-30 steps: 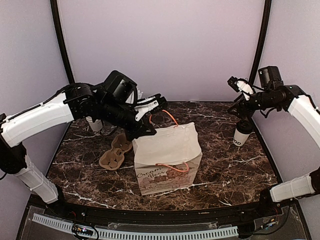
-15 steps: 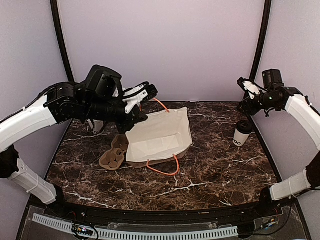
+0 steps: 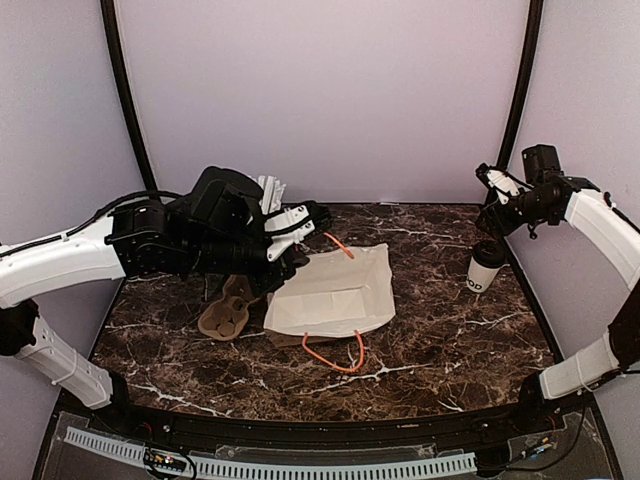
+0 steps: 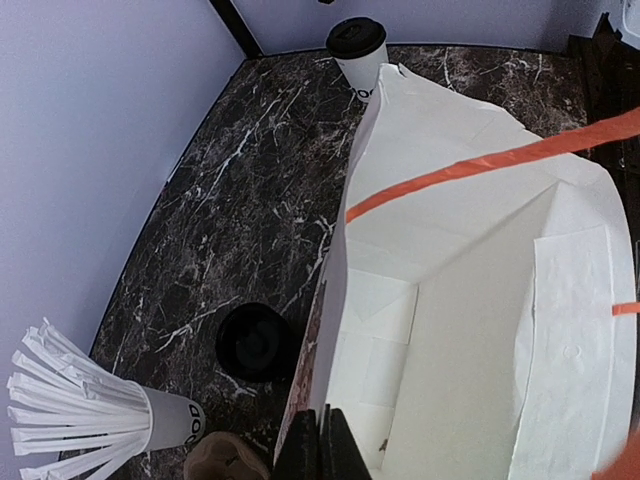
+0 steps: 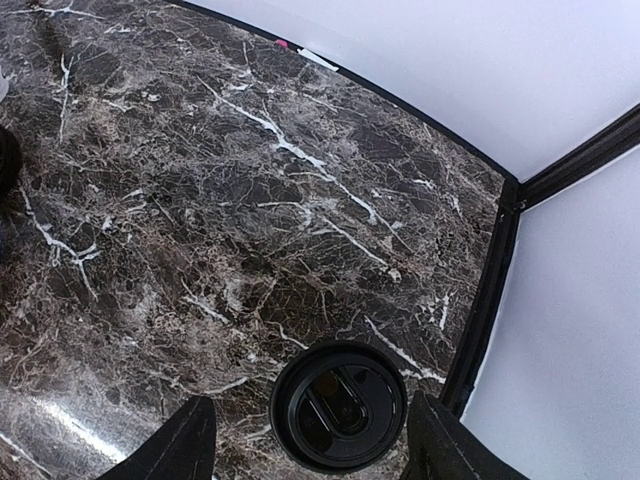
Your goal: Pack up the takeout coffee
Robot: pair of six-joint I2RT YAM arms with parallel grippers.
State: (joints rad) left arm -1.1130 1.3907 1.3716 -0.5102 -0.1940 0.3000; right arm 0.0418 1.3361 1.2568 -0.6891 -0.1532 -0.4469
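The takeout coffee (image 3: 486, 268), a white cup with a black dome lid, stands at the table's right edge; it also shows at the top of the left wrist view (image 4: 358, 50). My right gripper (image 3: 497, 192) hovers open above it. In the right wrist view the black lid (image 5: 338, 405) lies between the two fingers (image 5: 185, 445), which do not touch it. The white paper bag (image 3: 335, 293) with orange handles (image 3: 336, 352) stands mid-table, its mouth open upwards. My left gripper (image 3: 292, 262) is shut on the bag's rim (image 4: 330, 330), and the bag's inside (image 4: 470, 300) holds nothing.
A brown pulp cup carrier (image 3: 227, 309) lies left of the bag, partly under the left arm. A white cup full of straws (image 4: 95, 410) and a black round lid (image 4: 258, 342) stand beside the bag's outer wall. Black corner posts (image 3: 517, 90) rise close behind the coffee.
The bag stood upright a second ago; the left arm has shifted and turned it a little, and it still stands. The right gripper has come down towards the coffee's lid.
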